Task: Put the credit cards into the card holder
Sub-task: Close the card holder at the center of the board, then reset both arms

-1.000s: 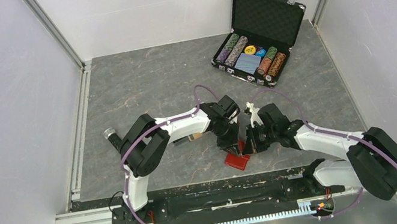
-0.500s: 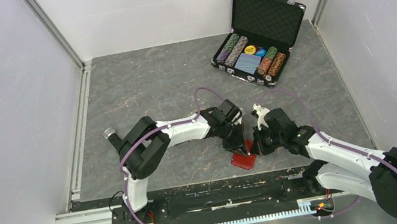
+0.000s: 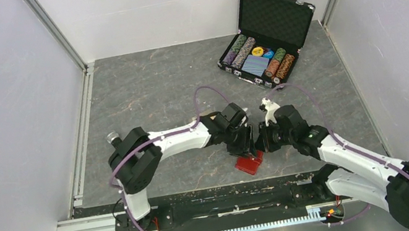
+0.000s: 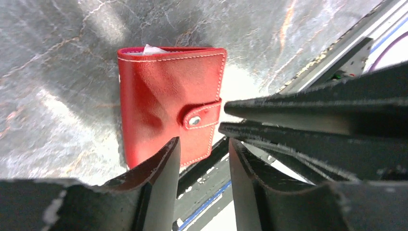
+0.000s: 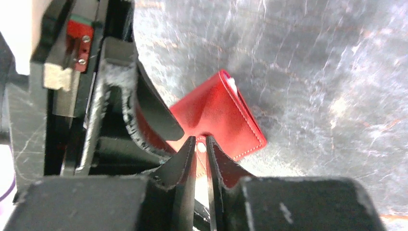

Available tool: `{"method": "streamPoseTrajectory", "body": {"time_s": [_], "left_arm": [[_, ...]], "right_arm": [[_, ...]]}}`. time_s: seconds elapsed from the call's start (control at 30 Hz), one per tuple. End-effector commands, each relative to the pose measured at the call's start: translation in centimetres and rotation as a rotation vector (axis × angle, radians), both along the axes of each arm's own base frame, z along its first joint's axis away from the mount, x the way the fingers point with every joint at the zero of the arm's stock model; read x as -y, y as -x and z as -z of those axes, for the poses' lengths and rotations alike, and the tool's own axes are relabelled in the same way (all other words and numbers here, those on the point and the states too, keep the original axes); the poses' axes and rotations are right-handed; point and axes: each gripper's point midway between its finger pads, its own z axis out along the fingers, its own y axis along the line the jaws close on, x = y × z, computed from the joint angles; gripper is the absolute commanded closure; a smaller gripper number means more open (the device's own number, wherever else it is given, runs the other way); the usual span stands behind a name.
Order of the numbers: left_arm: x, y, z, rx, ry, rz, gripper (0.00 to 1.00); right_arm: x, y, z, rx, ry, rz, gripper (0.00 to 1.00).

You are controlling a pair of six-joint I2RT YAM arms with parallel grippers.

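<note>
Nearest the camera, the black metal base rail (image 3: 223, 203) that carries both arms runs along the near edge of the grey marbled table (image 3: 154, 92). Just beyond it lies the small red leather-like folding wallet (image 4: 163, 91), flat on the tabletop and folded closed, with its rounded snap tab (image 4: 199, 118) fastened over the front face. A pale sliver shows at the wallet's open end; whether that is a card or the lining cannot be told. The two arms meet right over the wallet. The left gripper (image 4: 203, 144) hangs just above its far end with the jaws clearly apart and nothing between them. The right gripper (image 5: 200, 140) points down at the tab side, its fingers drawn almost together with only a thin slit left between them. Nothing is caught in that slit, and the tips sit just beside the tab without pinching it. Well apart from all this, at the far right corner of the table, an open black hard case of poker chips (image 3: 267, 36) stands with its lid raised, rows of coloured chips and a blue patterned deck inside.
</note>
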Motion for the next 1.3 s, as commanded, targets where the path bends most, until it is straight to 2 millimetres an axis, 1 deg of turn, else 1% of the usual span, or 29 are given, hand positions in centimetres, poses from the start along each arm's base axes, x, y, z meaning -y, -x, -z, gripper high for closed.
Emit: {"method": "streamPoseTrajectory", "body": {"time_s": [0.0, 0.03, 0.1, 0.13, 0.2, 0.27, 0.37, 0.4, 0.43, 0.47, 0.57, 0.63, 0.67, 0.73, 0.93, 1.13, 1.2, 1.27], "left_arm": [[0.3, -2.1, -5.0, 0.16, 0.108, -0.028, 0.5], [0.3, -2.3, -6.0, 0.176, 0.137, -0.04, 0.48], [0.1, -2.7, -7.3, 0.193, 0.186, -0.067, 0.43], [-0.2, -2.9, -7.8, 0.198, 0.212, -0.084, 0.41], [-0.9, -3.4, -8.6, 0.204, 0.251, -0.117, 0.4], [-2.1, -4.0, -8.9, 0.208, 0.283, -0.156, 0.38], [-4.3, -5.2, -10.0, 0.225, 0.333, -0.216, 0.32], [-5.2, -5.7, -10.3, 0.23, 0.346, -0.241, 0.26], [-6.2, -6.2, -10.5, 0.236, 0.36, -0.264, 0.23], [-7.2, -6.5, -10.8, 0.245, 0.368, -0.285, 0.22], [-10.3, -7.8, -11.4, 0.273, 0.374, -0.339, 0.13], [-12.2, -8.6, -11.7, 0.289, 0.372, -0.38, 0.01], [-13.3, -9.0, -11.6, 0.289, 0.369, -0.403, 0.0], [-15.1, -9.7, -11.8, 0.289, 0.377, -0.449, 0.0], [-20.1, -12.1, -12.3, 0.319, 0.388, -0.589, 0.0], [-25.6, -15.4, -12.5, 0.376, 0.303, -0.717, 0.0], [-27.3, -16.5, -12.3, 0.397, 0.258, -0.726, 0.0], [-28.7, -17.5, -12.1, 0.404, 0.212, -0.725, 0.0]], "right_arm": [[-0.8, -2.9, -4.6, 0.118, -0.085, 0.035, 0.81], [-0.7, -3.1, -5.0, 0.121, -0.097, 0.039, 0.78], [-0.3, -3.6, -5.5, 0.121, -0.117, 0.058, 0.7], [-0.2, -3.8, -5.7, 0.12, -0.125, 0.063, 0.62], [0.3, -4.2, -5.9, 0.121, -0.134, 0.086, 0.49], [0.8, -4.6, -6.1, 0.133, -0.134, 0.109, 0.35], [1.6, -4.9, -6.2, 0.148, -0.13, 0.145, 0.22], [1.8, -4.9, -6.1, 0.149, -0.129, 0.154, 0.19], [2.0, -4.9, -5.9, 0.15, -0.125, 0.162, 0.15], [2.2, -4.9, -5.8, 0.15, -0.123, 0.17, 0.13], [2.8, -4.9, -5.3, 0.14, -0.115, 0.199, 0.09], [3.1, -4.9, -4.9, 0.134, -0.109, 0.214, 0.06], [3.3, -4.9, -4.8, 0.132, -0.105, 0.223, 0.05], [3.6, -5.0, -4.5, 0.128, -0.095, 0.237, 0.02], [4.1, -5.8, -4.6, 0.137, -0.072, 0.27, 0.02], [5.1, -7.4, -4.7, 0.16, -0.012, 0.328, 0.02], [5.7, -8.0, -4.6, 0.16, 0.016, 0.361, 0.02], [6.2, -8.9, -5.1, 0.179, 0.041, 0.391, 0.02]]}}
